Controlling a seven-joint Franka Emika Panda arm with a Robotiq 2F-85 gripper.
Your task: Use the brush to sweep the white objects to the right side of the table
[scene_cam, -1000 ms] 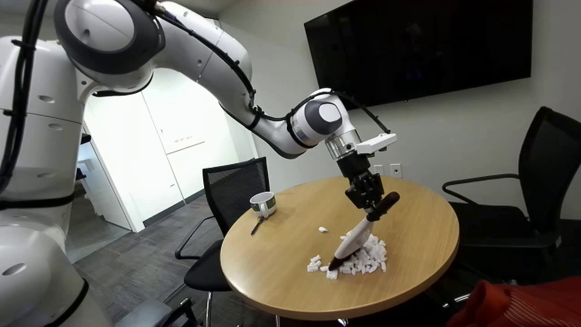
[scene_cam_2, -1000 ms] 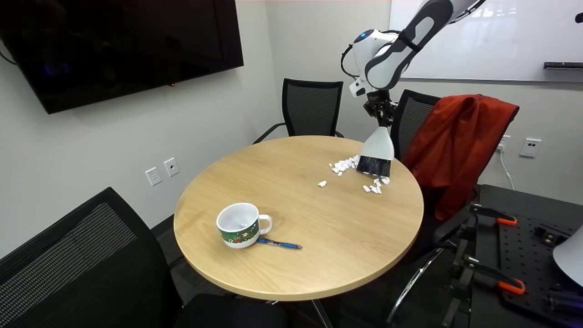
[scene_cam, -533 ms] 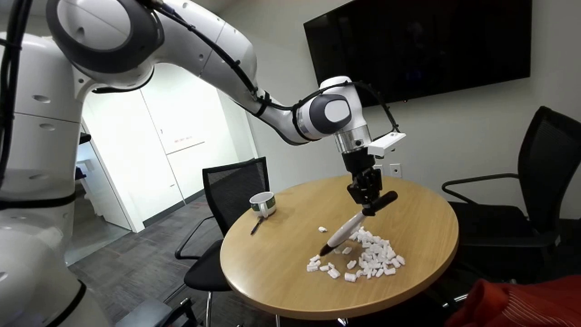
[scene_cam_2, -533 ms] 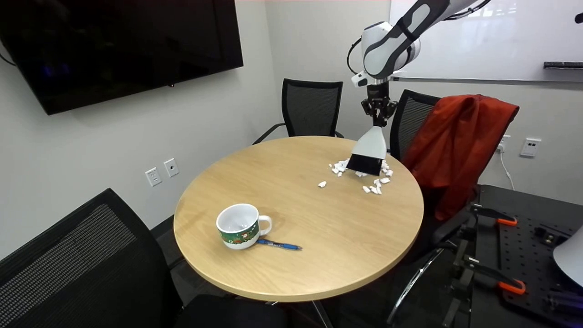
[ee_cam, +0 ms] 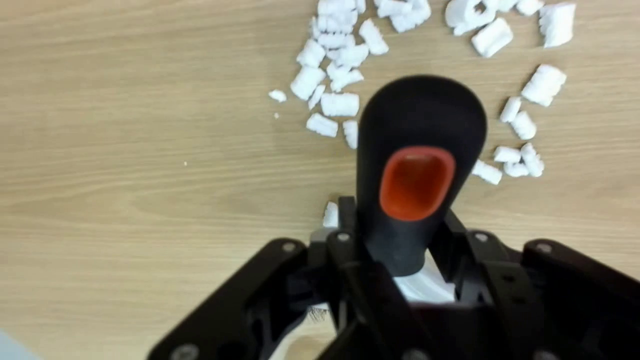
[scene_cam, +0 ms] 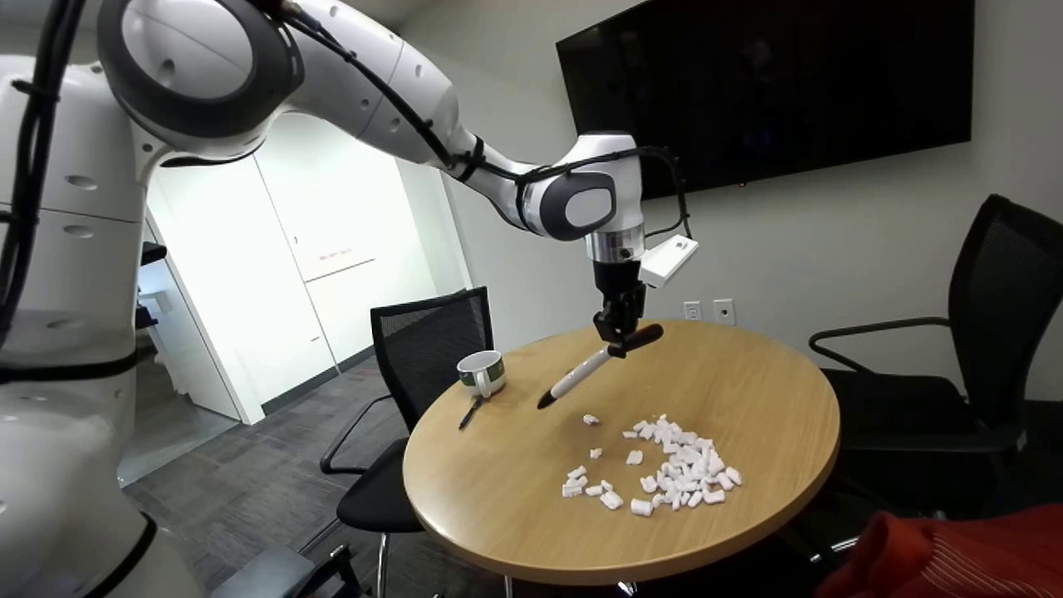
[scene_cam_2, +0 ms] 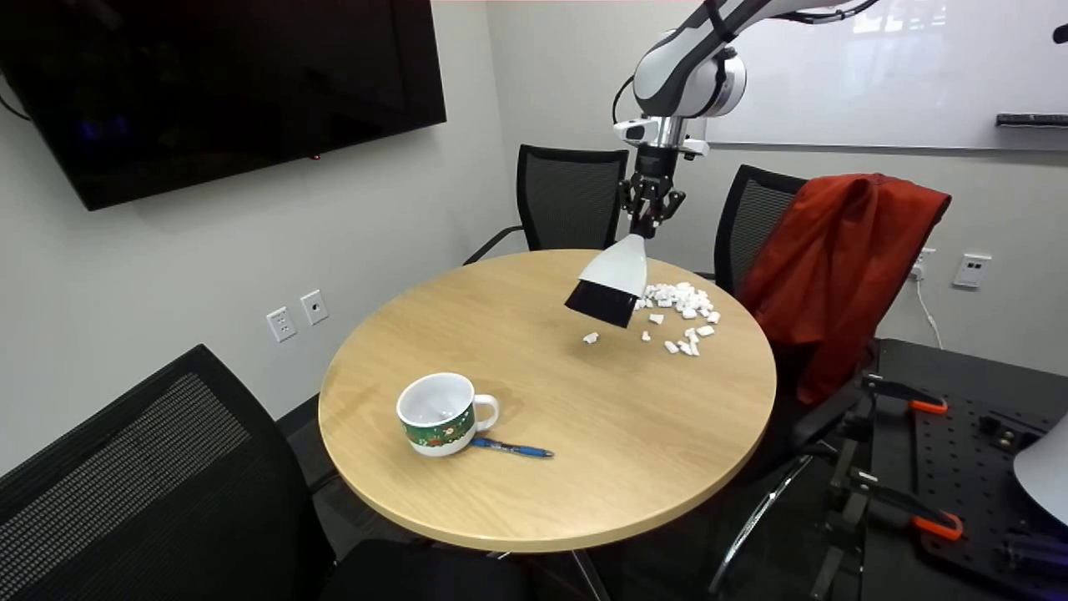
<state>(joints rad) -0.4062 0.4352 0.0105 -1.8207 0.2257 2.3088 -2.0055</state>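
Blue pen (scene_cam_2: 512,448) on table (scene_cam_2: 576,492) (beside mug (scene_cam_2: 438,416))

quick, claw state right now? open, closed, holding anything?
Claw: closed, holding the brush by its dark handle.

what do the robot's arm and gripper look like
The arm is glossy white with rounded segments and dark grey bands around pale oval joint caps. Black cables run along it, with black straps around it. Toward its far end sit a silvery ring and a white boxy attachment. The gripper is black, with jointed links and round pale screw heads. I can read no lettering.
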